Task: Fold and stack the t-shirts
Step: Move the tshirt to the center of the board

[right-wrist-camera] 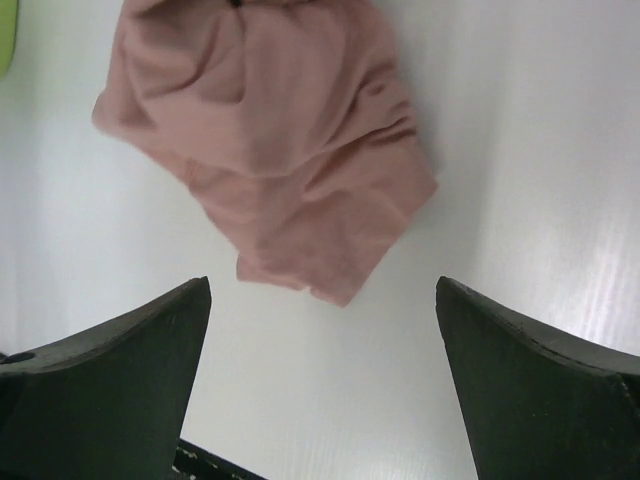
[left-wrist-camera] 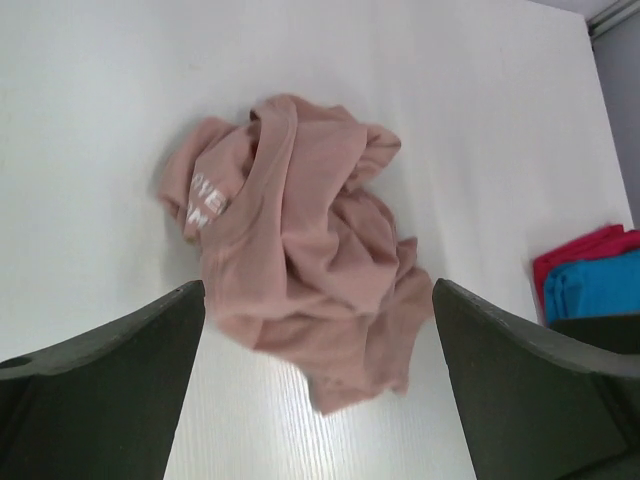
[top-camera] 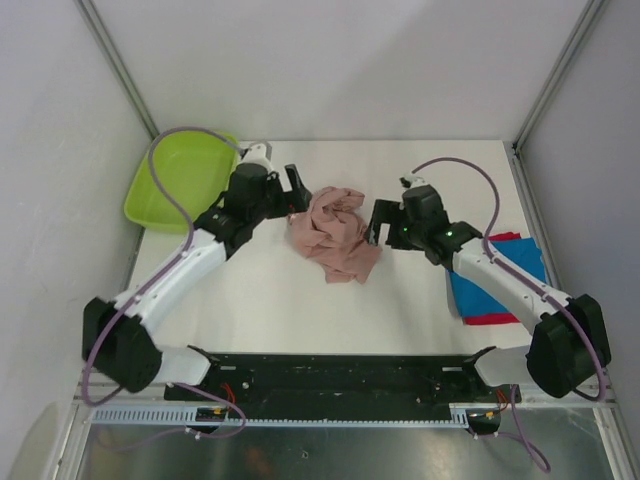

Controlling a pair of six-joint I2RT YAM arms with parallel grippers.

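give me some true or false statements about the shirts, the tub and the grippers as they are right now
1. The pink shirt is folded flat. False: it lies crumpled in a heap.
2. The left gripper and right gripper are both open. True.
3. The left gripper holds the pink shirt. False: its open jaws grip nothing.
4. The blue shirt lies on top of the red shirt. True.
5. The green tub has a shirt in it. False: nothing shows inside it.
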